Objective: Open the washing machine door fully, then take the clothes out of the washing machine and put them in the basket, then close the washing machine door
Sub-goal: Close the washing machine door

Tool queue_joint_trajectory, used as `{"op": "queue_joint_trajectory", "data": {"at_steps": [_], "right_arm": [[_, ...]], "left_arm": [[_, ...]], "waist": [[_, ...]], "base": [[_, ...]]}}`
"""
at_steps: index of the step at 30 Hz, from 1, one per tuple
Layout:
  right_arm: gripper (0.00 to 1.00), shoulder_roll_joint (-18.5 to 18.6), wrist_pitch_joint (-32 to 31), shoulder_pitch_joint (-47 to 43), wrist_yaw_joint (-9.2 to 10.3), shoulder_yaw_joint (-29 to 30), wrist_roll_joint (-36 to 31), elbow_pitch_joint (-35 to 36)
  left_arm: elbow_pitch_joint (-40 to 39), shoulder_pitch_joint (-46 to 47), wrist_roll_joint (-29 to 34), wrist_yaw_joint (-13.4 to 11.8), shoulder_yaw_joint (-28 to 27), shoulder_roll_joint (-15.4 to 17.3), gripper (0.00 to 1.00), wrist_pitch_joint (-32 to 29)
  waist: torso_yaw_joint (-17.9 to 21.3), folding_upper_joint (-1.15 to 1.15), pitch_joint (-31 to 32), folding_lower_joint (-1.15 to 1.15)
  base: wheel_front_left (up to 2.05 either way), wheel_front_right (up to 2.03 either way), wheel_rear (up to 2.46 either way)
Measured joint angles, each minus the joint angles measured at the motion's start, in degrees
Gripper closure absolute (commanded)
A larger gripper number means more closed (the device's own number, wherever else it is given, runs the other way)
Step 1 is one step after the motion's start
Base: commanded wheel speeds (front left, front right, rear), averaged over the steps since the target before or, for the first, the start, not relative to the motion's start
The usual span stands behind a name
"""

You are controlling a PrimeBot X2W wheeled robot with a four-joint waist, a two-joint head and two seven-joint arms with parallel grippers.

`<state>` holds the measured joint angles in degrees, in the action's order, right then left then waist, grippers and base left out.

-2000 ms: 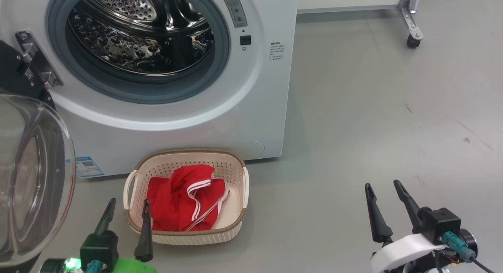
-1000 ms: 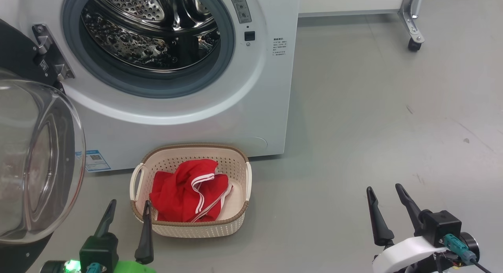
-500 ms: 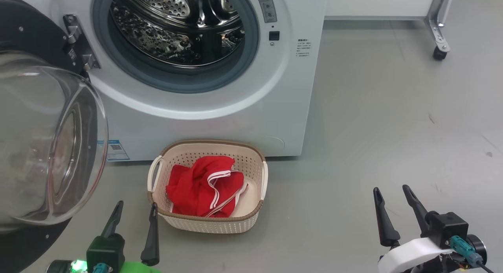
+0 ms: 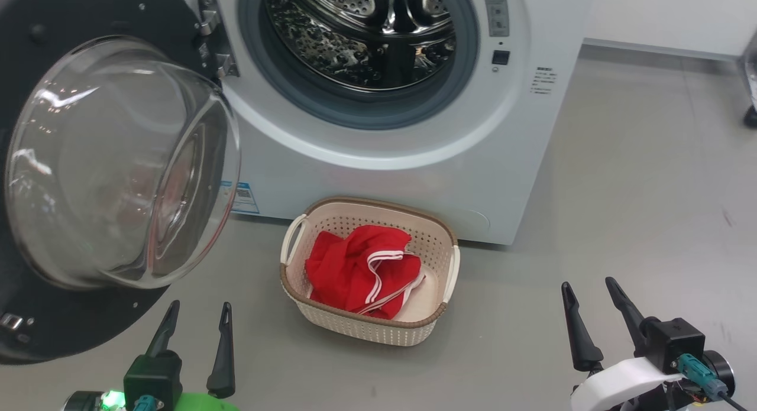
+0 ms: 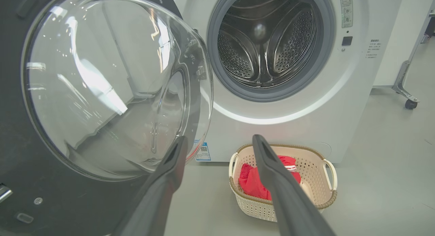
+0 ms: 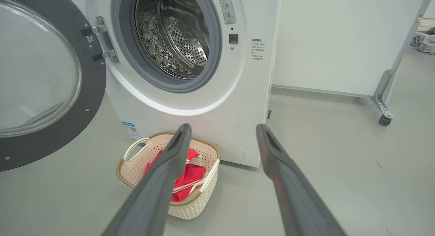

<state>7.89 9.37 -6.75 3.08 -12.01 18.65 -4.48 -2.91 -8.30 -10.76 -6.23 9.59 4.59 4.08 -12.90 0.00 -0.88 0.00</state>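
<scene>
Left claw agape over grey floor (white wall behind).

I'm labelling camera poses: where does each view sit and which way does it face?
Head view: on the head, looking down at washing machine, open door, basket; left pincer and right pincer below.
Left wrist view: on left arm, facing door and drum; own fingers.
Right wrist view: on right arm, facing drum; own fingers.
All share basket and clothes.
</scene>
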Motion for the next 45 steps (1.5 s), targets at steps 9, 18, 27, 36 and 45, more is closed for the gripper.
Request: {"op": "queue_joint_trajectory", "data": {"at_steps": [9,18,27,36,45], "right_arm": [[0.00,0.9,-0.6,0.0,-0.49,-0.4,0.0,0.1],[0.00,0.6,-1.6,0.3,-0.68,-1.7,0.0,0.8],[0.00,0.6,-2.0,1.9,-1.93,-3.1,-0.1,0.2],[0.00,0.0,-2.1,2.2,-1.97,-3.3,-0.1,-0.6],[0.00,-0.2,-2.1,2.9,-2.01,-3.4,-0.1,-1.0]], "left_arm": [[-0.1,-0.1,0.0,0.0,-0.4,0.0,0.00,0.1],[-0.6,-0.6,-0.2,0.0,-0.9,-0.1,0.00,0.4],[-1.2,-1.8,-0.3,0.0,-2.8,-0.3,0.00,1.5],[-1.4,-2.3,-0.4,0.0,-3.2,-0.3,0.00,2.0],[-1.5,-2.5,-0.4,0.0,-3.2,-0.5,1.00,2.0]], "waist": [[-7.1,0.00,-0.1,0.00],[-14.2,0.00,-0.4,0.00],[-17.5,0.00,-1.4,0.00],[-17.8,0.00,-1.3,0.00],[-17.8,0.00,-1.2,0.00]], "base": [[0.00,0.00,0.00],[0.00,0.00,0.00],[0.00,0.00,0.00],[0.00,0.00,0.00],[0.00,0.00,0.00]]}}
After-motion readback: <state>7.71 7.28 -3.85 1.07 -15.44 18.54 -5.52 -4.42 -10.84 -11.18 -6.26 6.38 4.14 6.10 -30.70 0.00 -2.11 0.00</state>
